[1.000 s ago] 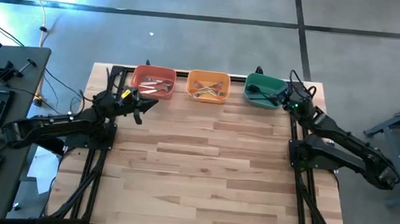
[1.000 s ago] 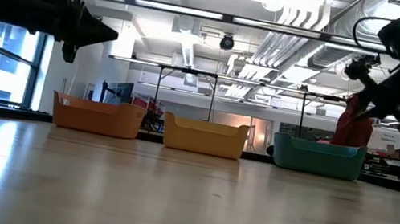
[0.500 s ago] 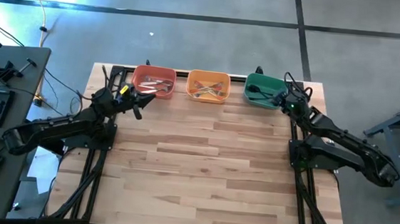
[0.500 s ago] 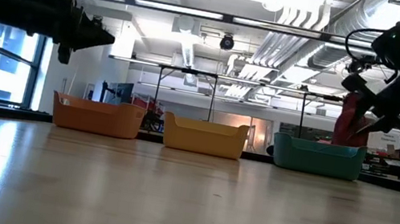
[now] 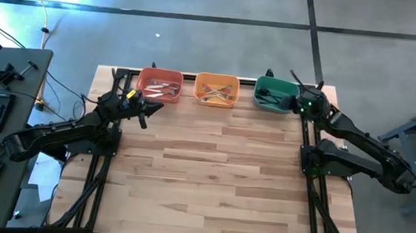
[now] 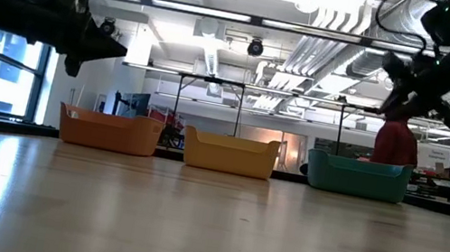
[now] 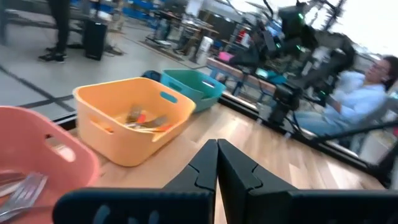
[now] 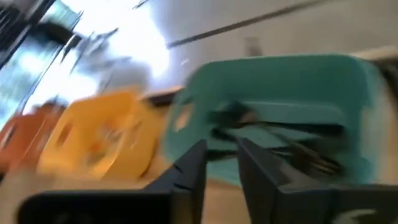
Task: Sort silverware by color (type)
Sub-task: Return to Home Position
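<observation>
The black forks [image 8: 280, 140] are seen lying inside the green bin [image 8: 273, 62], just below and ahead of the right gripper [image 8: 221, 165], whose fingers are held slightly parted and empty. The left gripper [image 7: 216, 165], pressed closed, is held well apart from that bin.

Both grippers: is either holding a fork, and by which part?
Nothing is held. The right gripper, near the green bin, has jaws apart and empty; the left gripper has jaws shut on nothing.
</observation>
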Motion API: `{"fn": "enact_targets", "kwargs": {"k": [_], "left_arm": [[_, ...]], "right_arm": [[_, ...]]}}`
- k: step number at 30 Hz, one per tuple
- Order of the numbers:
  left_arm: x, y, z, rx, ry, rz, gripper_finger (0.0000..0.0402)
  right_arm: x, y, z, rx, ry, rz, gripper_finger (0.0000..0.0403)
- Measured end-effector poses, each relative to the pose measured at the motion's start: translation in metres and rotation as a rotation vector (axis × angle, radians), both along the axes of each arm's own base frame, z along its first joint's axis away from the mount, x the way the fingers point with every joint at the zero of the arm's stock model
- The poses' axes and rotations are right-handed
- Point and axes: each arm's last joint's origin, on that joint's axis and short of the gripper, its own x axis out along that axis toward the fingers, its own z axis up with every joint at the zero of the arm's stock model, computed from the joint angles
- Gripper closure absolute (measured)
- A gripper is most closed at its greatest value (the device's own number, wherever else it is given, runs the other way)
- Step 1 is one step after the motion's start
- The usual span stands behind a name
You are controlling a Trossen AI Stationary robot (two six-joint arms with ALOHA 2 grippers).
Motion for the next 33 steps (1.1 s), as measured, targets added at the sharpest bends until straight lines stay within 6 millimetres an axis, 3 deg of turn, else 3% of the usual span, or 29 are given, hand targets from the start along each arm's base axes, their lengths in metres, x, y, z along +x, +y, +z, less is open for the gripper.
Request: {"fn": "enact_targets", "kwargs": {"k": [5,20,26,33], "left_arm": [[0.0,-0.001,0.0,0.022,0.003,-0.045,0.0402],[-0.002,-0.003,0.004,0.045,-0.018,-0.043,0.0402],[-0.003,-0.003,-0.005,0.007,0.067,-0.038,0.0402],[-0.003,-0.004,-0.012,-0.086,0.105,-0.035,0.0402]], "right_arm": [[0.019,0.016,0.012,-0.138,0.039,0.304,0.0396],[0.091,0.094,0.011,-0.34,-0.049,0.645,0.0402],[0.096,0.105,0.012,-0.358,-0.085,0.867,0.0403],[0.087,0.103,0.021,-0.494,-0.052,1.023,0.0403]]}}
